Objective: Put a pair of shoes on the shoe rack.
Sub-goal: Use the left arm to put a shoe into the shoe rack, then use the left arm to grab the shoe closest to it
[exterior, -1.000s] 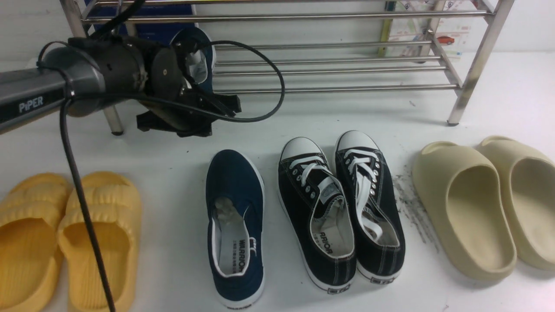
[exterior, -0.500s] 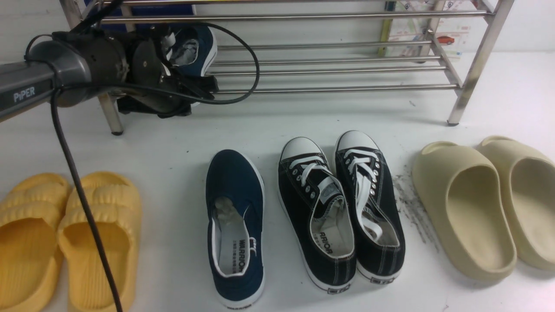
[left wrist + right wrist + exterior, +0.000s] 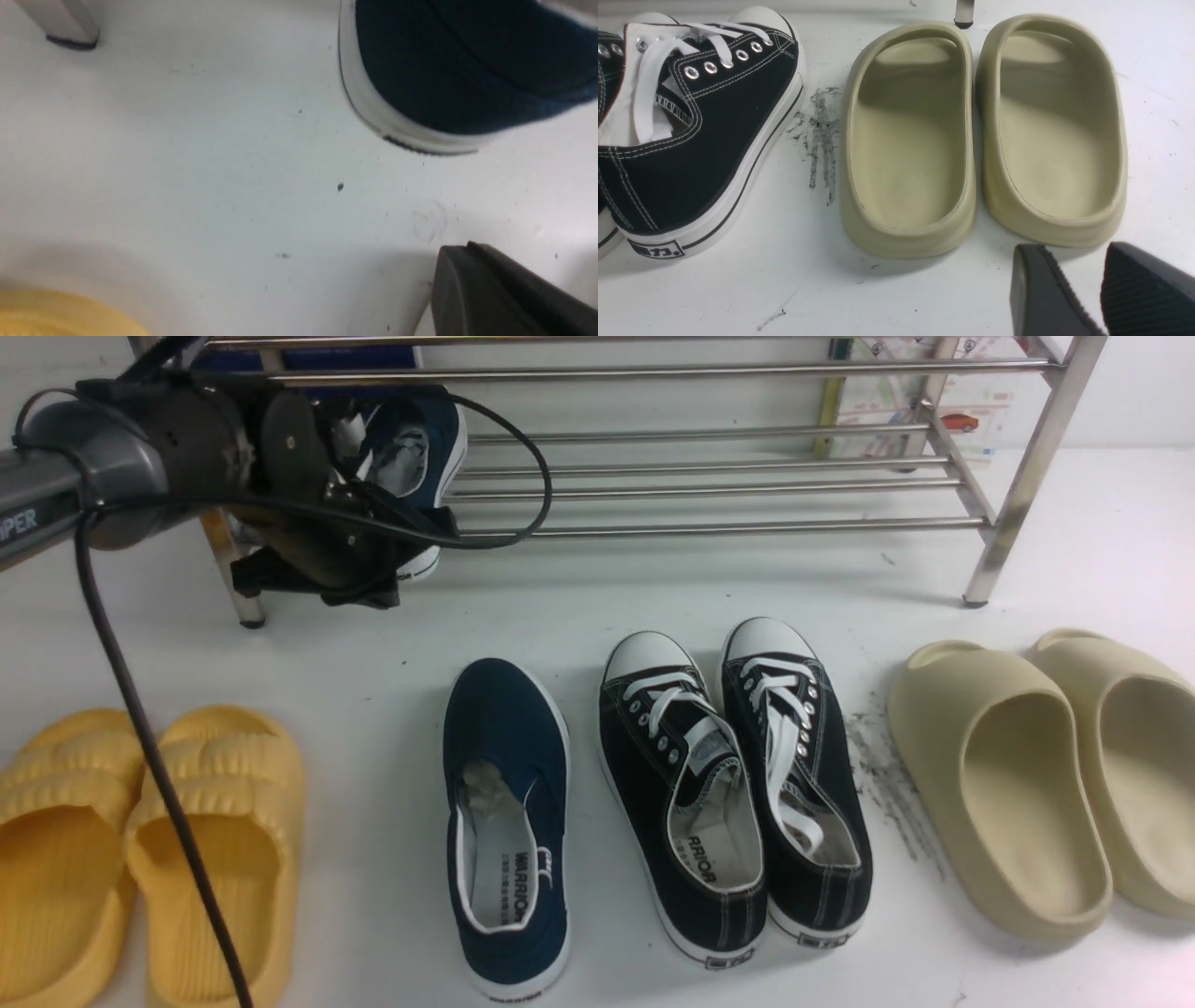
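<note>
Left arm: reached in from the left to the left end of the shoe rack point(image 3: 728, 528), with a black cable point(image 3: 149, 756) hanging from it to the near edge.
Left gripper point(image 3: 411, 546): sat just in front of the lower shelf, clear of the first slip-on. Its jaws were shut.
Left wrist view: one dark finger point(image 3: 504, 289) showed, with bare white table between it and a navy shoe end point(image 3: 444, 84) with a white sole. It could not be told which slip-on this was.
First navy slip-on point(image 3: 425, 439): lay at the far left of the rack's lower shelf, tilted steeply, with its opening and paper stuffing facing the near side. A strip of its white sole showed at the shelf's near edge.
Second navy slip-on point(image 3: 509, 747): lay flat on the white table point(image 3: 373, 709) in front of the rack, toe pointing far, well apart from the first.
Right gripper point(image 3: 1073, 254): hung over the table near the heels of the beige slides point(image 3: 1008, 775), its fingers a little apart with nothing between them.
Black lace-up sneakers point(image 3: 686, 747): stood side by side just right of the second slip-on.
Yellow slides point(image 3: 215, 831): lay at the near left.
Dark scuff marks point(image 3: 882, 775): lay between the sneakers and the beige slides.
</note>
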